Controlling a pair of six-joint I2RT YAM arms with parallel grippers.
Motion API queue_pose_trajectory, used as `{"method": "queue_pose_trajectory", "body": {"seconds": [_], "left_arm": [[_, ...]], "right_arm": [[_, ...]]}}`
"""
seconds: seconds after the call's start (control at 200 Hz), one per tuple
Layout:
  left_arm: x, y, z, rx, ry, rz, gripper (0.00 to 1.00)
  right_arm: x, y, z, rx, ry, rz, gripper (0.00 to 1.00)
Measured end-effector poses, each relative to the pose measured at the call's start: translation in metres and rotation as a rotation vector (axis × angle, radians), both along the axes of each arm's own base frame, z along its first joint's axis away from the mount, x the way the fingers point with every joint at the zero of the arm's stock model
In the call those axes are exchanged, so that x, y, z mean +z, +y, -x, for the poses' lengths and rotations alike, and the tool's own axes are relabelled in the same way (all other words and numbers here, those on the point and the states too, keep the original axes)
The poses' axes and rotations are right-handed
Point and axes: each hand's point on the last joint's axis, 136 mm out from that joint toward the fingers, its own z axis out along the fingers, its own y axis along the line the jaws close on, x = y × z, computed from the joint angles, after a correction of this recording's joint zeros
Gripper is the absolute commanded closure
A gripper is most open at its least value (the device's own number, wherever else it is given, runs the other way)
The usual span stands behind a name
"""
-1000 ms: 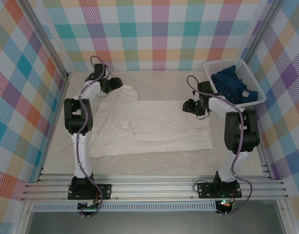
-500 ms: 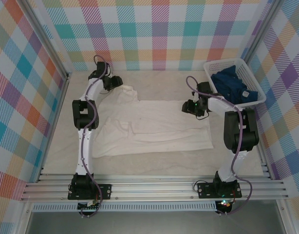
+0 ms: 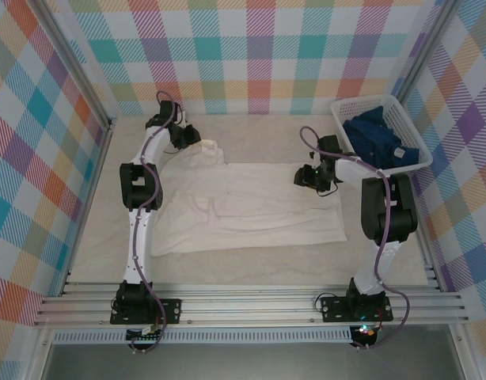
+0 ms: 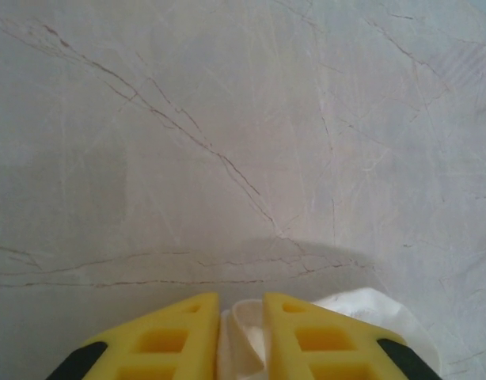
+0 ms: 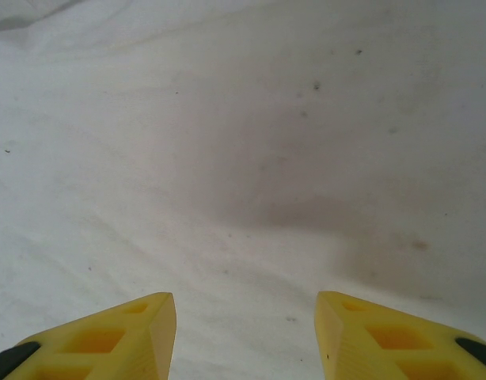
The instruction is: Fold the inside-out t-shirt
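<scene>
Pale veined table: I see left jaws pinched shut on a fold of the inside-out t-shirt, far-left corner; right jaws stand open over its cloth.

the t-shirt lies mid-table, a basket holding a garment at far right.

Bare tabletop strip beyond the t-shirt; laundry basket in far-right corner.
</scene>
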Motion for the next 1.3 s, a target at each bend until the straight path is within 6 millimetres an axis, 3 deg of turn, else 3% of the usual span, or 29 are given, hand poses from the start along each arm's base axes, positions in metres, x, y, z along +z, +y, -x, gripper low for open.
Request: {"method": "queue_pose_trajectory", "body": {"seconds": [0.235, 0.44, 0.61, 0.775, 1.01, 1.155, 1.3], "left_arm": [[-0.003, 0.005, -0.001, 0.004, 0.005, -0.003, 0.98], [0.001, 0.011, -0.007, 0.011, -0.025, -0.003, 1.00], [0.005, 0.018, -0.013, 0.017, -0.052, -0.006, 1.00], [0.008, 0.020, -0.015, 0.017, -0.065, -0.003, 1.00], [0.008, 0.019, -0.015, 0.013, -0.067, -0.002, 1.00], [0.008, 0.019, -0.015, 0.010, -0.069, -0.004, 1.00], [0.008, 0.019, -0.015, 0.007, -0.070, -0.006, 1.00]], "right_arm": [[0.001, 0.002, -0.001, 0.004, -0.003, 0.000, 0.50], [0.012, -0.008, -0.014, -0.009, -0.045, 0.036, 0.49], [0.034, -0.039, -0.039, -0.083, -0.102, 0.099, 0.49], [0.056, -0.069, -0.081, -0.147, -0.186, 0.216, 0.49], [0.019, -0.087, -0.109, -0.142, -0.111, 0.356, 0.50], [-0.006, -0.095, -0.108, -0.135, -0.031, 0.414, 0.50], [-0.015, -0.100, -0.106, -0.130, 0.016, 0.453, 0.50]]}}
